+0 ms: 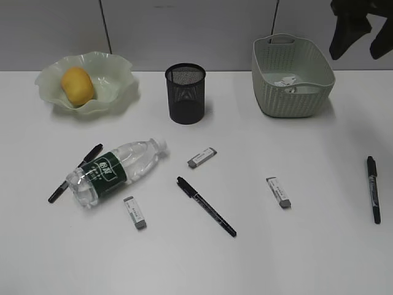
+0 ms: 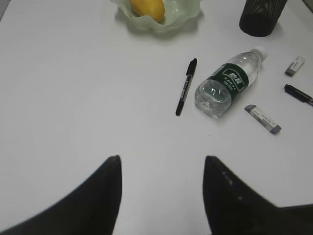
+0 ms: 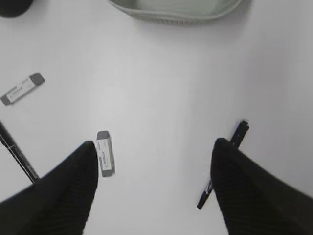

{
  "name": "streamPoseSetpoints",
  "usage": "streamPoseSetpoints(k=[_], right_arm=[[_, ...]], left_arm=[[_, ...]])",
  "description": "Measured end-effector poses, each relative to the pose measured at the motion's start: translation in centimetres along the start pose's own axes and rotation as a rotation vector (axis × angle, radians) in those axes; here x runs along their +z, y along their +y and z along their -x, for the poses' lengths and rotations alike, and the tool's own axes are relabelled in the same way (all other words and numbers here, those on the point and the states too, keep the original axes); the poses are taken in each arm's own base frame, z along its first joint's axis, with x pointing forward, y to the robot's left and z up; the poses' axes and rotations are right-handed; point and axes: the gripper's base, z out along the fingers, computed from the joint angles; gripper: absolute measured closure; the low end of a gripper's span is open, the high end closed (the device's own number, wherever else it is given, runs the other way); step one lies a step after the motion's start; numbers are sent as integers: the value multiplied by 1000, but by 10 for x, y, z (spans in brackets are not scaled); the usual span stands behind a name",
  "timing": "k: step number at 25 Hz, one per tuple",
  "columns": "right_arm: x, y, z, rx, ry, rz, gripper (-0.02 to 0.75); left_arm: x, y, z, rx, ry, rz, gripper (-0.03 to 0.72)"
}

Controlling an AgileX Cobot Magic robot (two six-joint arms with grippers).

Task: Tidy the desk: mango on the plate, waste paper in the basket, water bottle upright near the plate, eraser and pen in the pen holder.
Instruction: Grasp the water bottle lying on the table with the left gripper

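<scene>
Already the mango (image 1: 77, 85) sits in the plate (image 1: 113, 74) at the far left of the bench (image 1: 307, 246). In front of it the water bottle (image 1: 116, 170) lies on its side, cap toward the pen holder (image 1: 185, 93), with a black pen (image 1: 75, 173) just beside its base on the left and an eraser (image 1: 134, 212) near its front. The pen holder stands upright at the back centre — nothing crowds it. Ahead of it lie a second eraser (image 1: 202, 157) and, slanting toward the front, a second pen (image 1: 206, 206), apart from each other. Further right rests a third eraser (image 1: 279, 192). Behind that stands the basket (image 1: 292, 77), with the waste paper (image 1: 287, 82) inside. A third pen (image 1: 373, 188) lies alone near the right edge.

The left tool (image 2: 161, 196) hovers over bare bench short of the bottle, its jaws partly open and holding nothing. The right tool (image 3: 154, 188) is spread wide and empty — in its wrist view the third eraser lies just inside its left finger (image 3: 63, 191) and the third pen beside its right finger (image 3: 254, 191), though whether either touches I cannot tell.
</scene>
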Motion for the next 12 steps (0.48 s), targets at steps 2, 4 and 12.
streamPoseSetpoints(k=[2, 4, 12], right_arm=[[-8, 0, -3, -12, -3, -2, 174], [-16, 1, -8, -13, -14, -3, 174], [-49, -1, -77, -15, 12, -14, 174]], left_arm=[[0, 0, 0, 1, 0, 2, 282], [0, 0, 0, 2, 0, 4, 282], [0, 0, 0, 2, 0, 4, 291]])
